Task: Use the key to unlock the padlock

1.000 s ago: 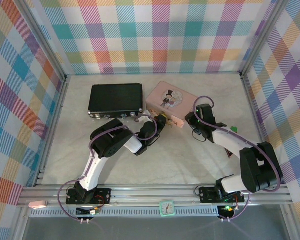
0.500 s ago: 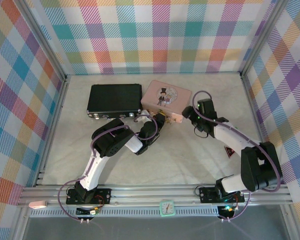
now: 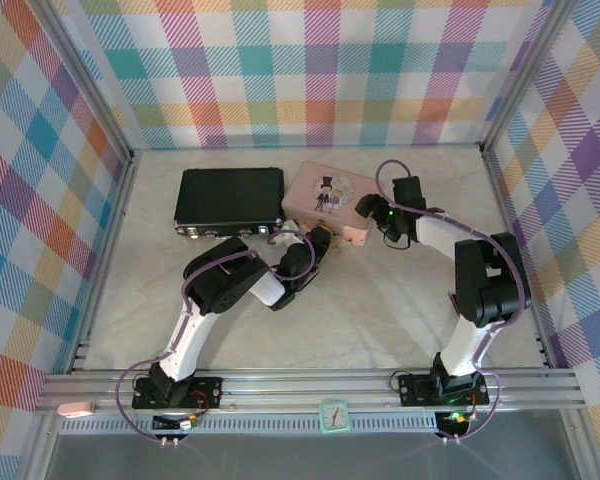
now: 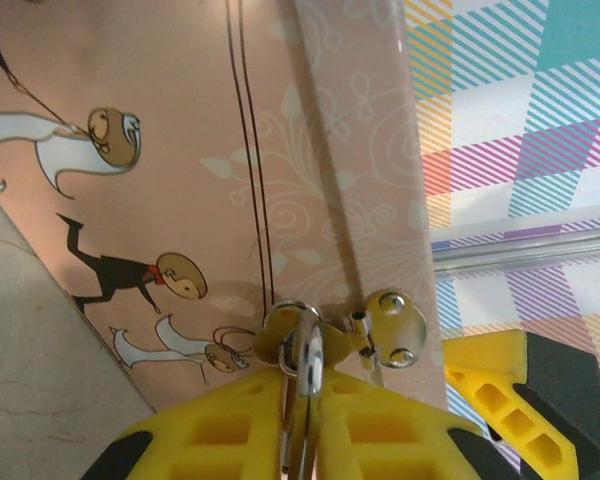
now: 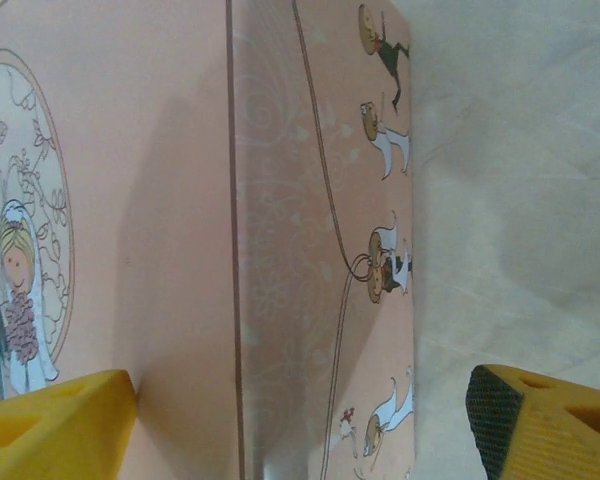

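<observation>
**Tabletop [image 3: 380,320], overhead and 2 wrist views.** A pale marbled surface carries 2 boxes at its far side: a black case [image 3: 230,197] and, just beside it on the right, a pink tin [image 3: 325,192] with a printed lid.

**Arms.** The left end effector [image 3: 318,243] meets the tin's near wall. The right end effector [image 3: 373,212] stands at the tin's right end. In the right wrist view its 2 fingers are spread wide, 1 on each side of the tin's corner, with nothing held. Whether they touch the tin cannot be told.

**Clasp [image 4: 392,325].** A small brass fitting on the tin's wall, seen in the left wrist view.

**Padlock [image 4: 302,350].** It hangs at the clasp. Its silver shackle runs down into the narrow gap between the left end effector's yellow fingers, which are closed on it. The brass body is hidden there, so the exact hold is probably on the shackle or the body top.

**Handling (judgement).** The padlock is rigid, smooth metal, light but free to swing on the clasp. It is best pinched across its flat faces, with the keyway left exposed. The key is thin and slippery, so it should be held by the bow, aligned before insertion and turned gently.
</observation>
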`<state>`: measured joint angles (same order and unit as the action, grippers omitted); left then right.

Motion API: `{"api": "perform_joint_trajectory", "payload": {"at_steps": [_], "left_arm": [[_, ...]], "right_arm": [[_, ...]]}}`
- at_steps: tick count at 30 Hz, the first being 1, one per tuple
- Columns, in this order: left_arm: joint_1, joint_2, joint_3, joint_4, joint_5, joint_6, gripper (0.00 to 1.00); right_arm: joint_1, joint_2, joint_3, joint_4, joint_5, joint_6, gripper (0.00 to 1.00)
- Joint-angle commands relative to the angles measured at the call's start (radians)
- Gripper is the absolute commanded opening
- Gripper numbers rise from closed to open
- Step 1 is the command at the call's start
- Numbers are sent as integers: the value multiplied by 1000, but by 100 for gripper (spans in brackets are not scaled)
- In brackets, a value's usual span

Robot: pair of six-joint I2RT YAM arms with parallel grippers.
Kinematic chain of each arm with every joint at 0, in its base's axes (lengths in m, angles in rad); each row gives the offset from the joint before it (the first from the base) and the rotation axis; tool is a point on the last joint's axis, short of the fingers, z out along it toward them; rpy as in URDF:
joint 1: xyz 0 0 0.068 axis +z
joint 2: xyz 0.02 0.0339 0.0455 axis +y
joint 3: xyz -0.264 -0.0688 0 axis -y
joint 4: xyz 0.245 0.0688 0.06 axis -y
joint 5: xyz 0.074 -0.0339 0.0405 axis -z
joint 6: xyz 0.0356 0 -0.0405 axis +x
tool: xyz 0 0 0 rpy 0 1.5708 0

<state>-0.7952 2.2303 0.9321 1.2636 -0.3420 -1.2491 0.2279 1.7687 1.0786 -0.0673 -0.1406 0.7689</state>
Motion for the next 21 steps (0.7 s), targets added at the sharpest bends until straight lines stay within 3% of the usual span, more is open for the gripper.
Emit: {"api": "perform_joint_trajectory", "payload": {"at_steps": [1, 7, 11, 15, 21], "left_arm": [[7, 14, -3, 60, -15, -17, 15], [10, 14, -4, 35, -14, -25, 0], [11, -2, -23, 28, -16, -23, 0], [15, -11, -42, 30, -19, -28, 0], [29, -16, -70, 58, -83, -38, 0]], "right_arm": [[-1, 26, 30, 2, -39, -12, 86], [-2, 43, 42, -9, -25, -3, 85], [-5, 74, 80, -69, 11, 5, 83], [-12, 87, 70, -87, 36, 37, 75], [-40, -1, -74, -45, 95, 105, 61]]}}
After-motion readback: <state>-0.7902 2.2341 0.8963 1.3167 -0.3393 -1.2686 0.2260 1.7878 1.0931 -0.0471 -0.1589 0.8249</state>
